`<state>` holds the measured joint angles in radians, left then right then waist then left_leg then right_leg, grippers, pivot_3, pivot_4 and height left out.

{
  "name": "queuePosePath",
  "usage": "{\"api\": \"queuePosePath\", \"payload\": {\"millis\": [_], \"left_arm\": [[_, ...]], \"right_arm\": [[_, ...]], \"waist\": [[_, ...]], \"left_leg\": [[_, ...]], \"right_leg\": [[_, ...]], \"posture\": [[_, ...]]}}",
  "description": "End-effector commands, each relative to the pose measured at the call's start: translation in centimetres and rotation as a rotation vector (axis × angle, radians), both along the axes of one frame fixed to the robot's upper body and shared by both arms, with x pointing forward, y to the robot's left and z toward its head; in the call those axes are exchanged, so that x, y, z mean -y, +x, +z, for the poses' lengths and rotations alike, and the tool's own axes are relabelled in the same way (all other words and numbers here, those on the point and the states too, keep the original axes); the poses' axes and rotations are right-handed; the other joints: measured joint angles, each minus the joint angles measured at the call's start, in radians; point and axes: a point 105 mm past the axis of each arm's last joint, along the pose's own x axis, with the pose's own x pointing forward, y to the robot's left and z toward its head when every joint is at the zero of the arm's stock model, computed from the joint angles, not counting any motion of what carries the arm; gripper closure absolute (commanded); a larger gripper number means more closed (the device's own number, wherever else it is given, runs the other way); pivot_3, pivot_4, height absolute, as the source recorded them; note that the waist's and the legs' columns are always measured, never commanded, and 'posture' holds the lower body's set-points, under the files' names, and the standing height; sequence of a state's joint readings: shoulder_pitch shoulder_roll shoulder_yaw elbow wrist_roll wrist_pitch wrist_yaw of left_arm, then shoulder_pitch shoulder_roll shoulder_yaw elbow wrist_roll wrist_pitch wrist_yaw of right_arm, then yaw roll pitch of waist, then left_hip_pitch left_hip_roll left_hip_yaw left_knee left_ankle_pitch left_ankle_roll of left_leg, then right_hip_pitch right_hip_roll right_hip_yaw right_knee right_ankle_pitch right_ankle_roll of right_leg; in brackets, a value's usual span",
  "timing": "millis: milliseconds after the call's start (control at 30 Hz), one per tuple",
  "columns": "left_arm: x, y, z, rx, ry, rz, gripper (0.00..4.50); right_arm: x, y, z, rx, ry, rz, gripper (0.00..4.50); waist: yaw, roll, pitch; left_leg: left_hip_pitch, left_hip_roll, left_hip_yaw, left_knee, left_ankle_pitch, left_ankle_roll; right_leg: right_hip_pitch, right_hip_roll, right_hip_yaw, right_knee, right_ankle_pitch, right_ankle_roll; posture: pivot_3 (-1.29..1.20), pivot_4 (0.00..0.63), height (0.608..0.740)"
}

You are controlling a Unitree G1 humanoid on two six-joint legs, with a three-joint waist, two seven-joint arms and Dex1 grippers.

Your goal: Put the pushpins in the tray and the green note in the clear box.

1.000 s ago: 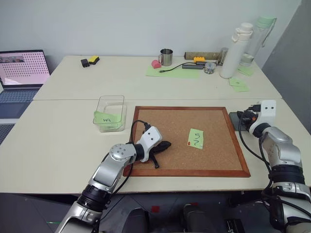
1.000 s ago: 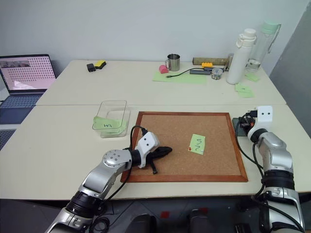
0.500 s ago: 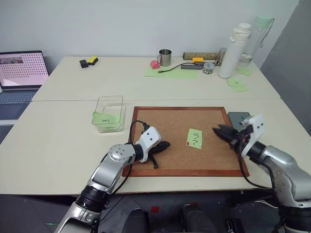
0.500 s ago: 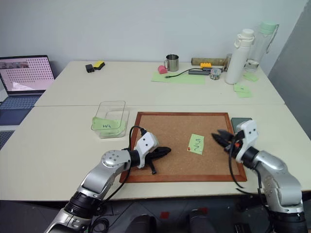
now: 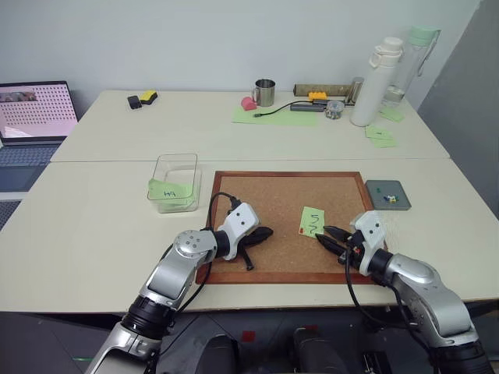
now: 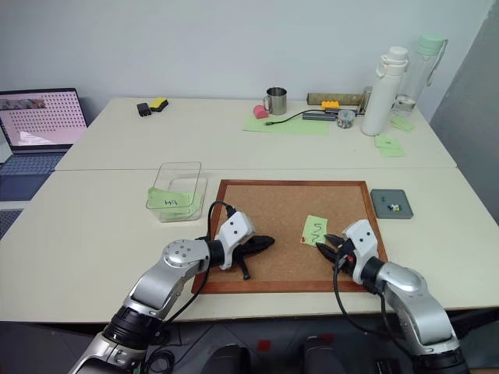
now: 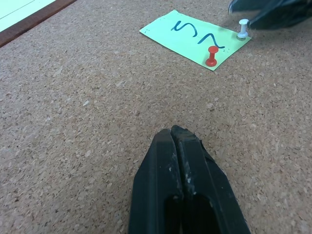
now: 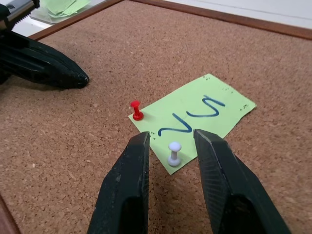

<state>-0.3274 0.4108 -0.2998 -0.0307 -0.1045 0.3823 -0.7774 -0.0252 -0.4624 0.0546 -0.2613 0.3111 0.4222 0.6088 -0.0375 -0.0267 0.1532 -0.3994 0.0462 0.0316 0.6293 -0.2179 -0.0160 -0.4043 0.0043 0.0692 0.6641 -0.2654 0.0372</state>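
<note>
Two pale tables (image 5: 93, 226) are sitting pushed together. The near one is carrying the wood-framed corkboard (image 5: 273, 195), the clear box (image 5: 178, 181) just beside its far left corner, and the dark grey tray (image 5: 388, 195) beside its right edge. The far table is bearing a steel mug (image 5: 266, 92) and two bottles (image 5: 376, 72).

You see silver-grey metal arms with white wrist housings, looped black cables, and matte black, tapered fingers on each end effector (image 5: 265, 233).
</note>
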Motion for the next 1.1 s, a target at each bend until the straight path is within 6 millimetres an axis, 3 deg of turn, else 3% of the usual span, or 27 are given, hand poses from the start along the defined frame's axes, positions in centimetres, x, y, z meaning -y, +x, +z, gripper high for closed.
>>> {"api": "queuePosePath", "payload": {"millis": [33,167,333,467,633,733,900,1100], "left_arm": [[-1.0,-0.7,-2.6,-0.100,0.071,0.016,4.50],[-1.0,-0.7,-2.6,-0.099,0.069,0.017,4.50],[-1.0,-0.7,-2.6,-0.099,0.068,0.018,4.50],[-0.9,-0.7,-2.6,-0.100,0.067,0.016,4.50],[-0.8,-0.7,-2.6,-0.102,0.068,0.012,4.50],[-0.8,-0.8,-2.7,-0.103,0.069,0.011,4.50],[-0.9,-0.8,-2.7,-0.103,0.072,0.008,4.50],[-0.9,-0.8,-2.7,-0.101,0.072,0.007,4.50]], "right_arm": [[-0.3,0.5,1.0,0.054,0.001,0.012,3.04],[-0.2,0.6,1.0,0.047,0.023,0.003,3.45],[0.0,0.6,1.2,0.048,0.034,-0.005,4.46],[0.0,0.6,2.0,0.069,0.072,-0.013,4.46],[0.2,0.7,5.5,0.115,0.238,-0.038,4.46],[0.9,1.1,6.7,0.111,0.306,-0.087,4.46],[3.6,2.5,7.2,0.112,0.302,-0.197,4.46],[12.3,7.2,7.1,0.163,0.076,-0.588,4.46]], "waist": [[0.000,0.000,0.000],[0.000,0.000,0.000],[0.000,0.000,0.000],[0.000,0.000,0.000],[0.000,0.000,0.000],[0.000,0.000,0.000],[0.003,-0.001,-0.001],[0.002,-0.001,-0.001]], "left_leg": [[0.000,0.000,0.000,0.000,0.000,0.000],[0.000,0.000,0.000,0.000,0.000,0.000],[0.000,0.000,0.000,0.000,0.000,0.000],[0.000,0.000,0.000,0.000,0.000,0.000],[0.000,0.000,0.000,0.000,0.000,0.000],[0.000,0.000,-0.001,0.000,0.000,0.000],[-0.001,0.000,-0.001,0.000,0.000,0.000],[0.000,-0.001,0.001,0.000,0.000,0.000]], "right_leg": [[0.000,0.000,0.000,0.000,0.000,0.000],[0.000,0.000,0.000,0.000,0.000,0.000],[0.000,0.000,0.000,0.000,0.000,0.000],[0.000,0.000,0.000,0.000,0.000,0.000],[0.000,0.000,0.000,0.000,0.000,0.000],[0.000,0.000,0.000,0.000,0.000,0.000],[0.000,0.000,0.000,0.000,0.000,0.000],[0.000,-0.001,0.001,0.000,0.000,0.000]], "posture": [[0.00,0.150,0.740],[0.00,0.150,0.740],[0.00,0.150,0.740],[0.00,0.150,0.740],[0.00,0.150,0.740],[0.00,0.150,0.740],[0.00,0.150,0.740],[0.00,0.150,0.740]]}}
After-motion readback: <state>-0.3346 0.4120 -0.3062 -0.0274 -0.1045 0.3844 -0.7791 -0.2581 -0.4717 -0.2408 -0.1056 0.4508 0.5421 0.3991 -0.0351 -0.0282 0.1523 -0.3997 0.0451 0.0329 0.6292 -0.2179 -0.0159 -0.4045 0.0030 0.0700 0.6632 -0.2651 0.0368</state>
